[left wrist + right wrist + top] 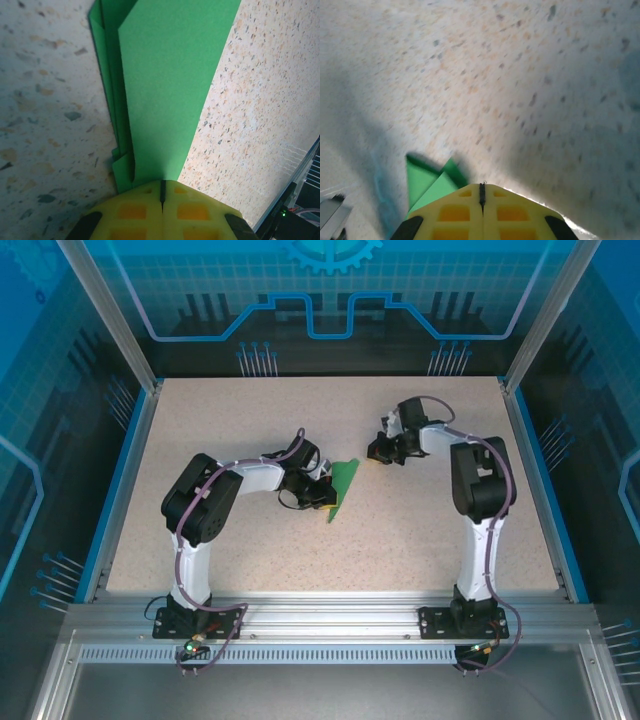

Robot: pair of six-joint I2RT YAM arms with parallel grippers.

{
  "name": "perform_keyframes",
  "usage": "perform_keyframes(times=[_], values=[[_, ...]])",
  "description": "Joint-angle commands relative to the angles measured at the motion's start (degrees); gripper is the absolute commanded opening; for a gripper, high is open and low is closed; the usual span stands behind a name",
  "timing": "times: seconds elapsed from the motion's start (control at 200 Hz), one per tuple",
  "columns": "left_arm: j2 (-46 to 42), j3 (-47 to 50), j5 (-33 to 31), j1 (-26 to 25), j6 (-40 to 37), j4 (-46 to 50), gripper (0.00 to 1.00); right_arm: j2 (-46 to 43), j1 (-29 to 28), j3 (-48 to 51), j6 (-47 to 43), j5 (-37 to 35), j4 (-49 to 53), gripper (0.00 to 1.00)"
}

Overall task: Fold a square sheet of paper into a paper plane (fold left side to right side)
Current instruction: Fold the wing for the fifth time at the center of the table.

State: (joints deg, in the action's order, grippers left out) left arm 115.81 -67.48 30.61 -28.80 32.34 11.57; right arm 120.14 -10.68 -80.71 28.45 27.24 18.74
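In the top external view the green paper (345, 485) lies flat near the middle of the speckled table (430, 540). It is a narrow creased wedge, broad at its upper end and tapering to a point toward the lower edge of the frame. The left gripper (318, 492) sits at the wedge's left edge, touching it or just over it, while the right gripper (382, 451) hangs just beside the paper's upper right corner, apart from it. In the left wrist view the green paper (170, 90) runs up the centre of the frame from the left gripper (162, 189), with several layers stepped along its left side and one clean edge on its right. The yellow fingers (135, 212) are pressed together with a hairline seam between them. The paper's near end passes beneath their tips, so they seem to bear down on it rather than pinch it, though I cannot tell for certain. In the right wrist view the right gripper (481, 190) is likewise closed with nothing between its fingers, and a corner of the green paper (427, 182) shows at the lower left over the blurred table (520, 90). The paper looks feather-light and thin, limp away from its creases and likely to skate on the smooth top. It is probably best pinned on the layered side while a free single-layer edge or corner is lifted gently, since a hard squeeze would crumple it.
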Motion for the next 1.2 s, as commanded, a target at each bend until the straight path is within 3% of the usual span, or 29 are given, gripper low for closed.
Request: perform_keyframes(times=[0.0, 0.215, 0.42, 0.685, 0.895, 1.195], values=[[2.3, 0.7, -3.8, -0.4, -1.8, 6.2, 0.00, -8.0, -0.9, 4.9, 0.2, 1.8, -2.6, 0.02], [2.1, 1.0, -3.8, -0.3, -1.5, 6.0, 0.00, -10.3, -7.5, 14.6, 7.3, 6.5, -10.9, 0.02], [1.6, 1.1, -4.0, -0.3, -1.8, 6.0, 0.00, -6.4, -11.3, 14.3, 10.1, 6.7, -12.8, 0.02], [-1.5, 2.1, -2.7, -0.4, -1.4, 3.7, 0.00, -2.9, -12.0, 13.3, 10.2, 3.2, -6.7, 0.02], [-8.3, 3.7, -2.1, -0.5, -2.4, 2.5, 0.13, -1.9, -12.0, 13.3, 9.5, 1.6, -4.5, 0.02], [-8.1, 3.4, 6.1, -0.5, -0.9, 0.4, 0.14, -1.5, -12.4, 12.5, 8.8, 1.2, -3.7, 0.01]])
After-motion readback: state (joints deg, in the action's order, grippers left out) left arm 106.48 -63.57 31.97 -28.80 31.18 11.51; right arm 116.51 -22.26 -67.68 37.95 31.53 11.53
